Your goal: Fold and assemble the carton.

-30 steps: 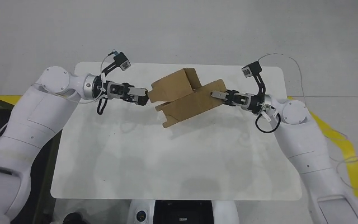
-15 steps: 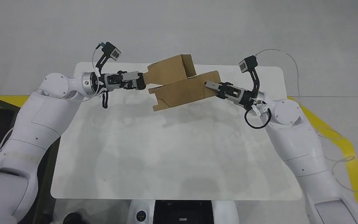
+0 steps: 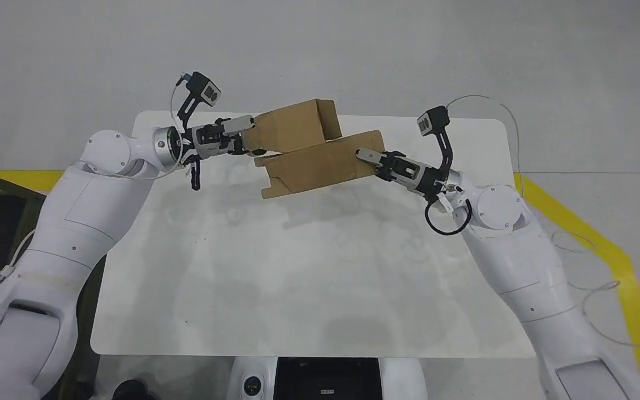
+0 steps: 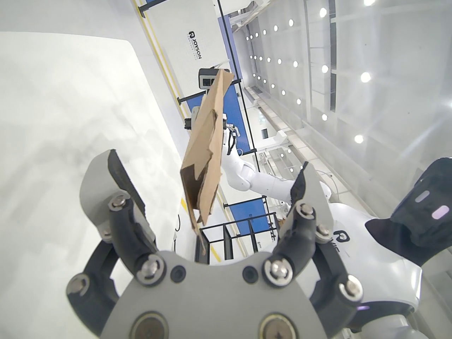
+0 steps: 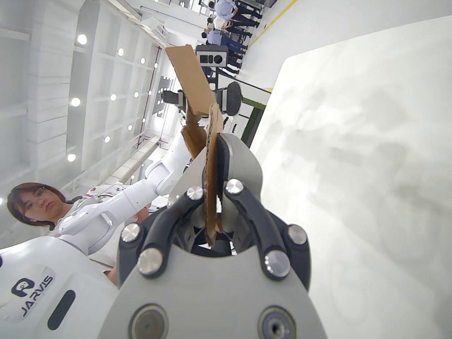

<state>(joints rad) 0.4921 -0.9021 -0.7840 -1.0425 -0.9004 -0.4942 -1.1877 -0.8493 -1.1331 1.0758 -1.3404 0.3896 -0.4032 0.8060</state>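
The white bench (image 3: 300,300) is seen beneath both arms. The carton (image 3: 320,165) is held in the air above the bench's far part, clear of its surface. It is a brown corrugated blank, partly folded, with one panel raised over the longer one below it. It is judged to be light, stiff across each flat panel, and ready to hinge at the scored creases. When carried by one end alone, the free panels may be expected to swing or droop. The matt board is not thought slippery, but its open corrugated edges could be crushed by a hard pinch. A torn notch is visible at one end in the left wrist view. The right end of the long panel is pinched edge-on by the right jaws, which are pressed together on the board with a finger (image 5: 240,164) laid flat against one face. The left jaws are spread wide at the carton's opposite end. The board's end stands between the fingers (image 4: 120,181) and appears to touch neither. A hold there is best taken on a flat panel just in from the edge. The pads should lie square across the board and away from any crease, so that the fold between the two holds is left free to be worked.
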